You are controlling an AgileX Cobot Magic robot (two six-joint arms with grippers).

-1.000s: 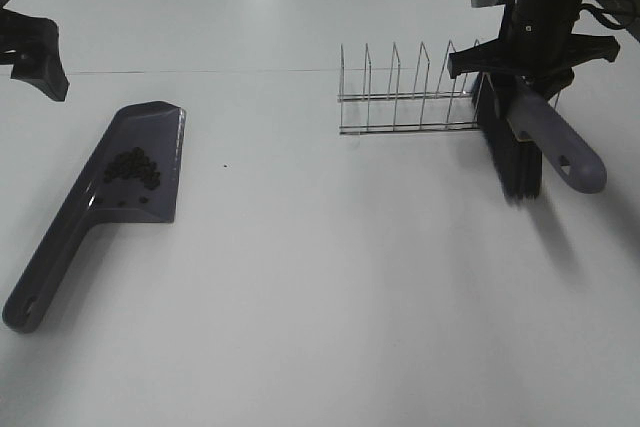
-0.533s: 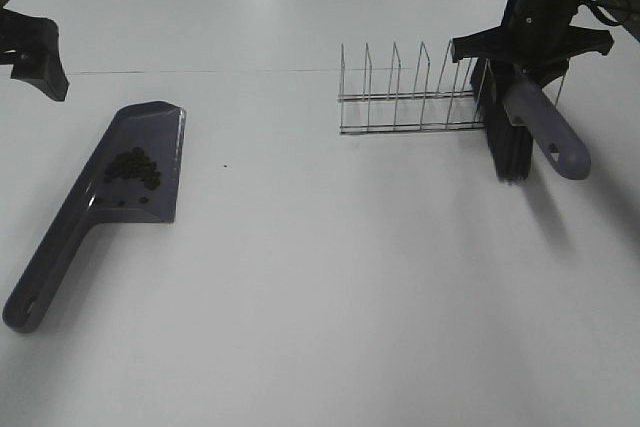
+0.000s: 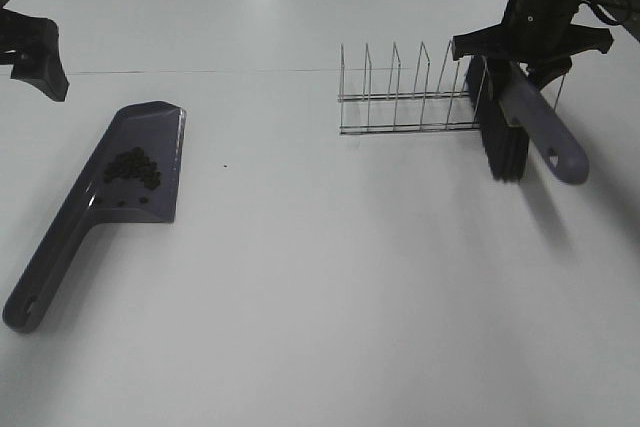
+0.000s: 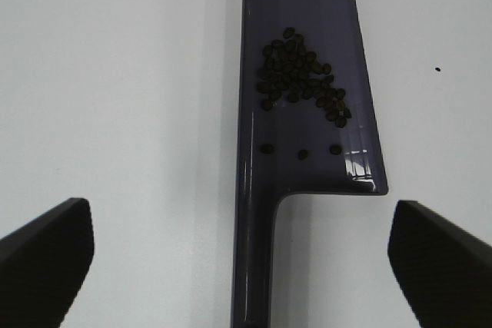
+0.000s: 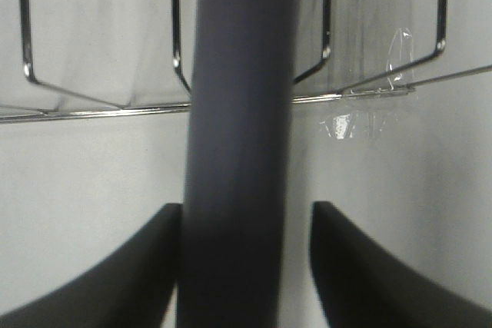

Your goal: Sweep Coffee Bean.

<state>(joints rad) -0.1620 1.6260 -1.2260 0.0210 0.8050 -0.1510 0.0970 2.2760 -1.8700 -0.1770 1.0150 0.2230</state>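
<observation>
Brush (image 3: 535,122) drawn nearer rack (image 3: 410,97), right pincer (image 5: 238,266) releasing it, left pincer (image 4: 244,255) wide.

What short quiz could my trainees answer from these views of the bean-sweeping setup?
1. True or false: the coffee beans lie inside the dustpan.
2. The right gripper grips: A) the brush, B) the dustpan, C) nothing.
3. Fill in: the left gripper is ___ (open/shut).
Key: 1 true; 2 C; 3 open.
</observation>
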